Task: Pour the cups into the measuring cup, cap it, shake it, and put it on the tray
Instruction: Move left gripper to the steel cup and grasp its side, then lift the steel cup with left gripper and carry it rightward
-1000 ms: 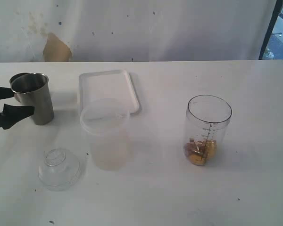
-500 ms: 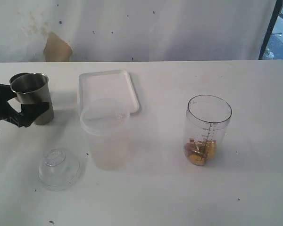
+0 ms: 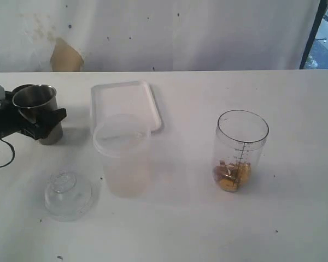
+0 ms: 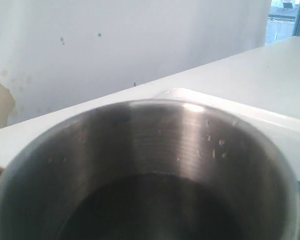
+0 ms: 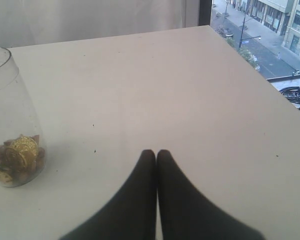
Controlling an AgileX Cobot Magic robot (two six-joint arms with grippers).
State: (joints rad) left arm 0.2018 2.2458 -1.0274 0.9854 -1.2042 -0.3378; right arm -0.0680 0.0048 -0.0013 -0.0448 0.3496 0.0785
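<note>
While the steel tumbler (image 3: pixel 35 97) stands upright left of the tray (image 3: pixel 126 98), mouth to the ceiling and long axis vertical, the left tool (image 3: pixel 46 117) sits astride it. One black finger (image 3: pixel 53 118) crosses the wall that faces the exterior camera; the other is hidden behind the tumbler. Whether the jaws press the steel or only flank it cannot be told. The left wrist view looks at a slant into the tumbler's dark inside. Only the dark rim of the wooden cup (image 3: pixel 19 88) shows, just beyond the tumbler on its side away from the tray. A clear domed lid (image 3: pixel 68 195) rests on the tabletop (image 3: pixel 197 229), left of the tray and nearer the camera.

The tray lies flat, its long sides running away from the camera. A frosted tumbler (image 3: pixel 123 158) stands upright at the tray's near edge.

Well right of the tray, and nearer the camera than it, the measuring cup (image 3: pixel 241 147) stands upright and uncapped, its black scale toward the camera and gold-wrapped pieces (image 3: pixel 232 176) in its bottom. The right tool (image 5: pixel 156 152) appears only in its own wrist view, near the measuring cup, its jaws pressed together with nothing between them.
</note>
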